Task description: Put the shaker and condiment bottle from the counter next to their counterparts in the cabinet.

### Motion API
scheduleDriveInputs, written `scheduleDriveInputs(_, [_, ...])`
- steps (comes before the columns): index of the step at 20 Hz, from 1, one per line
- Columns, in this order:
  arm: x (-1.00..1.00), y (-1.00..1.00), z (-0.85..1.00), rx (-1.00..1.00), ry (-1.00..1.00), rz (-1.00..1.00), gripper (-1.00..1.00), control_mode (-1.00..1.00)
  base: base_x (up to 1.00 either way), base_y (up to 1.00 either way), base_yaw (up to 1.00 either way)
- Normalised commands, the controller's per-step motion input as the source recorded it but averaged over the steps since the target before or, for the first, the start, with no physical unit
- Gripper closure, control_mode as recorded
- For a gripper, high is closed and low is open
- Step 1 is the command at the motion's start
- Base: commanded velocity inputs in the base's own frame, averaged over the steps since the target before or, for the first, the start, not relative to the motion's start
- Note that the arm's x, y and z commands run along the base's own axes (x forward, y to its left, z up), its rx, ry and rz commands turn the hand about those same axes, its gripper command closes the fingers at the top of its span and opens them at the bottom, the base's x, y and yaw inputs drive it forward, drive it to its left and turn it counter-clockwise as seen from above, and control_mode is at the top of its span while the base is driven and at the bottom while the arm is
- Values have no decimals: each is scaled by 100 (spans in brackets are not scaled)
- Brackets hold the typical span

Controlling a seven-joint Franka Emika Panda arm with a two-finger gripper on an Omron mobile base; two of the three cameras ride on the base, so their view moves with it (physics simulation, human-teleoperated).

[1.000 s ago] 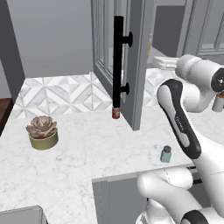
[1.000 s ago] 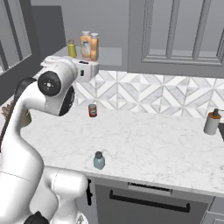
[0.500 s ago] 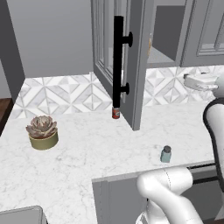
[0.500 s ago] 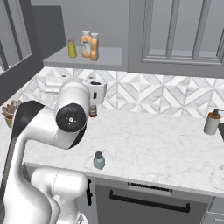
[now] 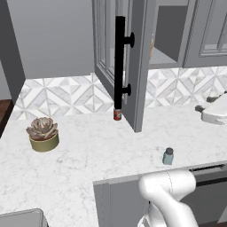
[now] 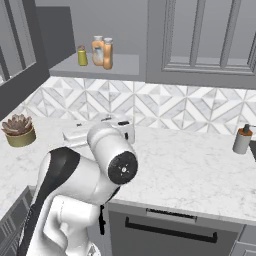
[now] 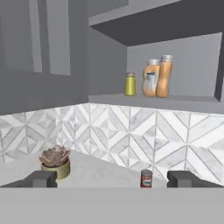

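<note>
Over the marble counter (image 5: 84, 155) the claw (image 7: 111, 179) hangs low with jaws wide and nothing between them, the shaker (image 5: 168, 156) standing near the front edge and two orange bottles (image 7: 156, 76) on the open cabinet (image 6: 100, 65) shelf.

Marble counter (image 5: 84, 155) across the lower frame, succulent pot (image 5: 43, 134) at left, red can (image 5: 117, 114) centre by the backsplash, shaker (image 5: 168, 156) near the front edge at right, grey dispenser (image 6: 242, 139) at far right of the right base view, cabinet shelf (image 6: 122, 64) at upper left there holding a yellow shaker (image 6: 82, 55) and two orange bottles (image 6: 102, 51)
</note>
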Motion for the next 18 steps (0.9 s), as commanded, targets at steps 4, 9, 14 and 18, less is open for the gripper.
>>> scheduleDriveInputs(4, [0,-11,-34,-2,-15,28,-100,-100,0,0,0])
scheduleDriveInputs(9, [0,-2,-74,-16,-14,25,-100,-100,0,0,0])
scheduleDriveInputs(14, [0,0,-82,-14,-3,19,-100,-100,0,0,0])
scheduleDriveInputs(18, [0,0,-64,-7,0,15,-100,-100,0,0,0])
